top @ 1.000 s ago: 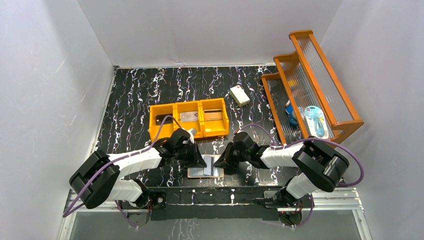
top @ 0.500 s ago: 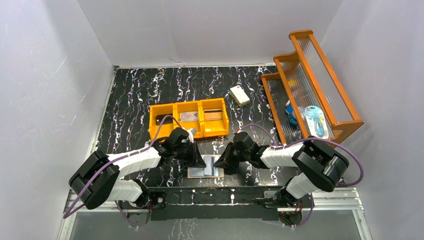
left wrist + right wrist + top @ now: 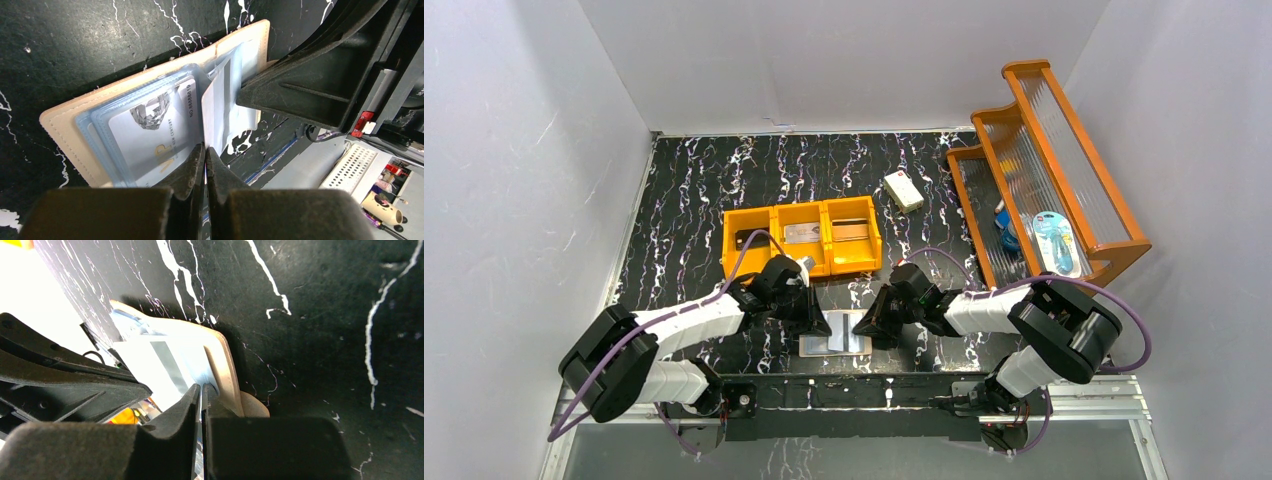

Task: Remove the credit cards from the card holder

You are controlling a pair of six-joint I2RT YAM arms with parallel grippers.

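One peach-pink bifold card holder (image 3: 834,346) lies opened flat, pockets up, at the 6 o'clock edge of the black, white-veined marble table (image 3: 694,200). Its long axis runs 9 to 3 o'clock along that edge.

Two cards show in its glossy pale-blue pockets: a silver-grey card (image 3: 150,137) printed "VIP" in one panel and a white card (image 3: 216,117) with a grey stripe in the other.

Two grippers meet over the holder. The left gripper (image 3: 205,150), on the 9 o'clock side, has its fingers pressed together with what seems a thin pocket page between them, tips at the fold. The right gripper (image 3: 201,389), on the 3 o'clock side, has its fingers a thin slit apart at the pocket edge just inside the peach rim. Whether they pinch a card or the pocket cannot be told. One tan snap tab (image 3: 252,407) shows beside that rim.

At 12 o'clock from the holder stands one orange plastic three-compartment bin (image 3: 856,262), with one flat piece in each compartment. One white rectangular box (image 3: 904,190) lies at 1 o'clock. One orange wooden stepped rack (image 3: 1064,150) stands at 3 o'clock.
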